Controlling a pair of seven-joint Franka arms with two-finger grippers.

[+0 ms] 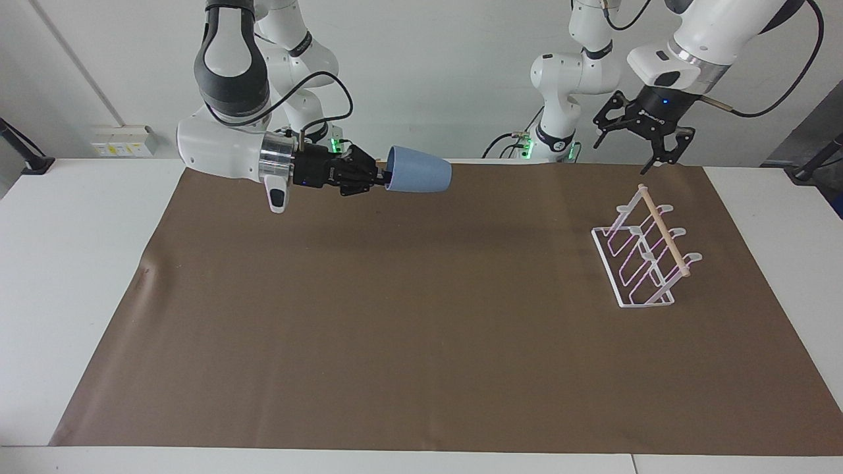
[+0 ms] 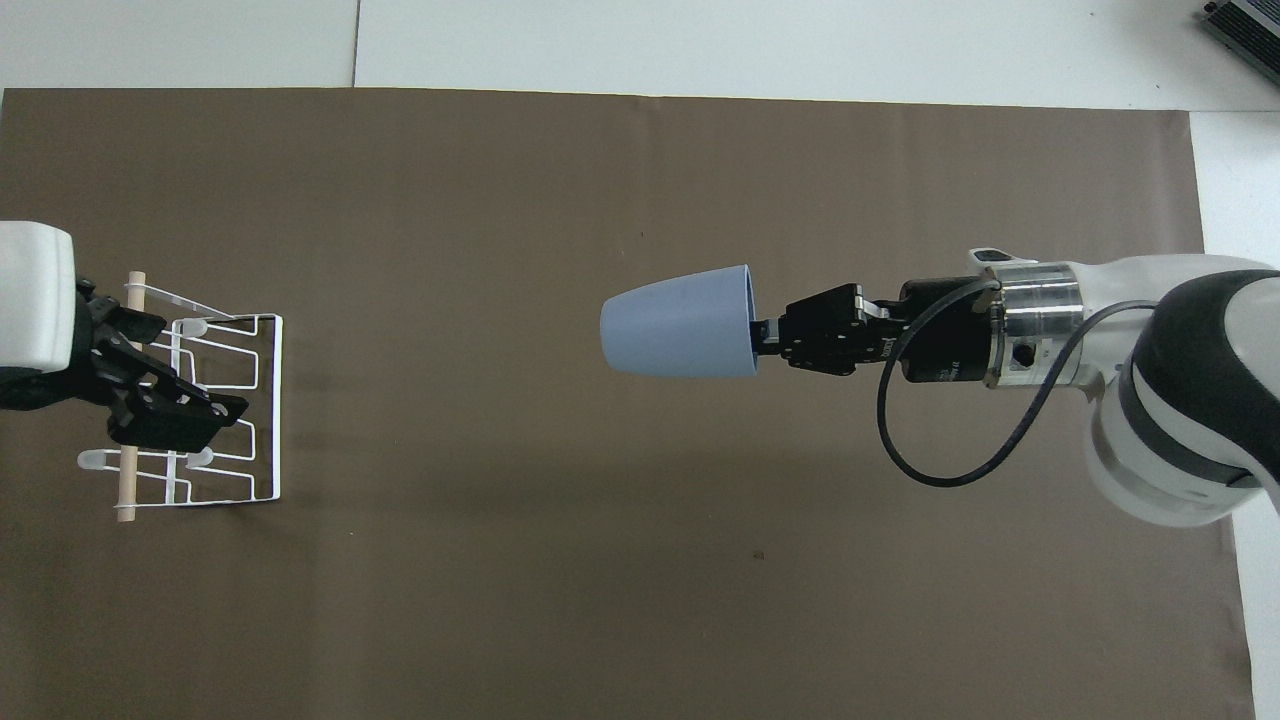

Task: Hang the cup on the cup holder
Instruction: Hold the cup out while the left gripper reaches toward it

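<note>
Right gripper (image 1: 377,178) clamps the cup (image 1: 419,178) by its rim, sideways in the air over the bench (image 1: 421,316). Left gripper (image 1: 635,148) hangs spread open over the holder (image 1: 642,253).

In the overhead view the left gripper (image 2: 165,400), at the middle left of the frame, covers part of the cup holder (image 2: 255,410), and its arm is cut off by the left edge. At centre frame, the right gripper (image 2: 765,335) has its fingertips hidden by the cup (image 2: 675,335). At upper right, a dark object (image 2: 1245,25) is cropped by the corner.
</note>
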